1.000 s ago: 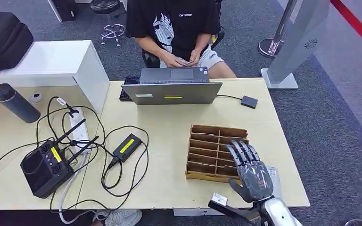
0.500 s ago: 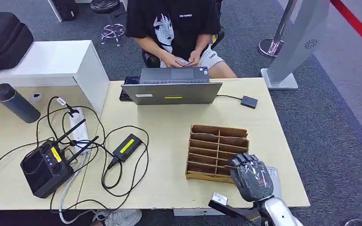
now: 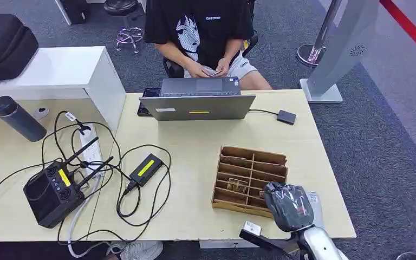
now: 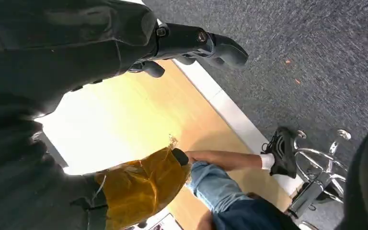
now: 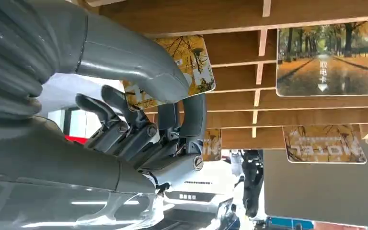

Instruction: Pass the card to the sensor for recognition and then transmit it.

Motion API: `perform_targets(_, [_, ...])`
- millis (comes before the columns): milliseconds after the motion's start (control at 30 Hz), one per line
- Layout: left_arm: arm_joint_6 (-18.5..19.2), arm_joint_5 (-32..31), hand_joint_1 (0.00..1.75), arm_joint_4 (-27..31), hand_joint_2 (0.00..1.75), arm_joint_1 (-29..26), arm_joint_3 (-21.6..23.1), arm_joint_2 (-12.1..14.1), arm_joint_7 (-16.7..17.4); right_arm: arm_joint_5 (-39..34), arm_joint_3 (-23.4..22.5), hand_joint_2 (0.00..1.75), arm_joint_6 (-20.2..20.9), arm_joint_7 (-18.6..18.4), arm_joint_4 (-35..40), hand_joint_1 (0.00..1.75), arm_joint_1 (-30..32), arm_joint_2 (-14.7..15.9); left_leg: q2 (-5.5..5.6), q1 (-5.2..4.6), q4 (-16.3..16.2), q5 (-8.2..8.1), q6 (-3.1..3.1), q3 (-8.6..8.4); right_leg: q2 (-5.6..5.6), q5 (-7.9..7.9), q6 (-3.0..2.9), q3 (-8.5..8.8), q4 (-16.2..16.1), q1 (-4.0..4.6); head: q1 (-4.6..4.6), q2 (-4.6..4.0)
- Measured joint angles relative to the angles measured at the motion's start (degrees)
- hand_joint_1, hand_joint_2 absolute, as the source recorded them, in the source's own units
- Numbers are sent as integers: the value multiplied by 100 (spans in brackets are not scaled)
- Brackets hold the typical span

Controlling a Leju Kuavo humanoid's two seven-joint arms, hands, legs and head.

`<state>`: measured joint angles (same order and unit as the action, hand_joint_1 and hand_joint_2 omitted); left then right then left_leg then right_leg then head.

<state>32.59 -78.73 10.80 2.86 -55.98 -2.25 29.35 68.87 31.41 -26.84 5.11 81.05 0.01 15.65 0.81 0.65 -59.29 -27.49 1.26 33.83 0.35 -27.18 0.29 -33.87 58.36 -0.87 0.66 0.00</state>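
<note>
Wooden card rack (image 3: 252, 160) lies under my right hand (image 3: 288, 205), thumb and fingers (image 5: 191, 115) pinching an autumn-print card (image 5: 184, 64) at its near slot; best, I judge, to draw it straight out, clear of the dividers.

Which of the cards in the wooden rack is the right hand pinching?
The card with yellow autumn leaves, pinched by the right hand. The avenue card and the upside-down one sit untouched in their slots.
</note>
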Motion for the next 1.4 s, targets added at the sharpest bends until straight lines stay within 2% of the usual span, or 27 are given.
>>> perform_targets(100, [0,-15,0,0,175,0,0,0,0,28,0,175,-67,9,-2,175,0,-17,0,0,0,0,0,0,0,0,0,0,0,0,0,0])
perform_targets(233, [-2,-20,0,0,175,-1,0,0,0,179,-4,175,-500,15,128,175,-1,-33,0,0,0,0,0,0,0,0,0,0,1,0,0,0])
perform_targets(567, [-22,4,0,0,175,-1,0,0,0,325,-166,175,-1283,133,1229,175,-6,-33,0,0,0,0,0,1,0,0,0,0,1,0,2,0])
perform_targets(667, [-13,-33,0,0,175,0,0,4,0,-84,-142,175,-1177,325,1440,175,-171,-70,-3,0,0,0,1,-1,5,1,-1,1,3,0,0,0])
perform_targets(767, [35,-107,0,0,175,9,0,22,-2,-681,-19,175,-681,428,1383,175,-662,-219,-11,0,4,5,6,5,12,6,-6,3,7,0,0,0])
perform_targets(867, [118,-219,0,0,175,51,13,70,-61,-1457,114,175,44,525,900,175,-1606,-516,-35,2,4,20,14,-4,37,22,-15,-6,8,1,2,0])
perform_targets(967, [175,-312,0,0,175,66,70,127,-107,-1751,240,175,378,523,214,175,-2530,-880,-30,3,3,38,23,2,34,37,-24,-17,20,0,2,0])
perform_targets(1200, [332,-474,0,0,175,87,221,205,-179,-1919,308,175,701,-11,-2175,175,-4780,-1756,-19,7,3,60,31,7,30,43,-30,-28,28,1,0,0])
perform_targets(1300, [345,-485,0,0,175,87,249,225,-177,-2074,256,175,732,-99,-3000,175,-5364,-2037,-14,7,3,61,32,10,26,43,-30,-29,29,1,0,0])
perform_targets(1400, [348,-457,0,0,175,87,254,227,-177,-2142,194,175,728,-133,-3557,175,-5686,-2238,-13,7,3,60,32,13,25,43,-30,-31,28,1,0,0])
